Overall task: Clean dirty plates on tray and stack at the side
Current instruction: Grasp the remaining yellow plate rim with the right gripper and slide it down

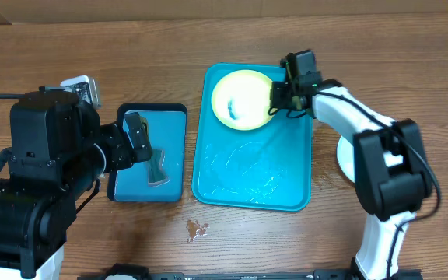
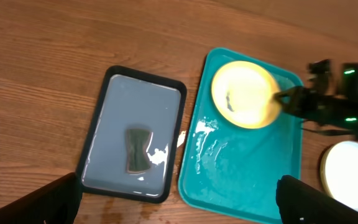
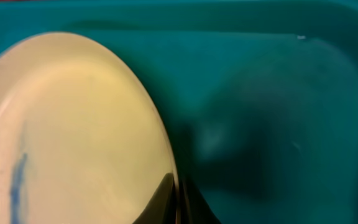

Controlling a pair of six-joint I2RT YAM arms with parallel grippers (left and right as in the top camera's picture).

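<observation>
Overhead, the wooden table [image 1: 131,78] carries the turquoise tray [image 1: 286,194] at centre, wet with clear puddles. Just left of it, a gap apart, lies the small tray [image 1: 169,148], dark-rimmed and blue. A yellow-green plate [image 1: 239,97] sits in the tray's far left corner. A second plate [image 2: 348,173], pale, rests on the table right of the tray, partly under the right arm. The left gripper [image 1: 138,136] hangs over the small tray with its fingers [image 2: 42,202] spread wide apart, holding nothing. The right gripper [image 1: 274,99] is closed, pinching the plate's right rim between its tips. A dark sponge [image 2: 138,149] lies in the small tray. A blue smear [image 3: 18,180] marks the plate's pale centre.
</observation>
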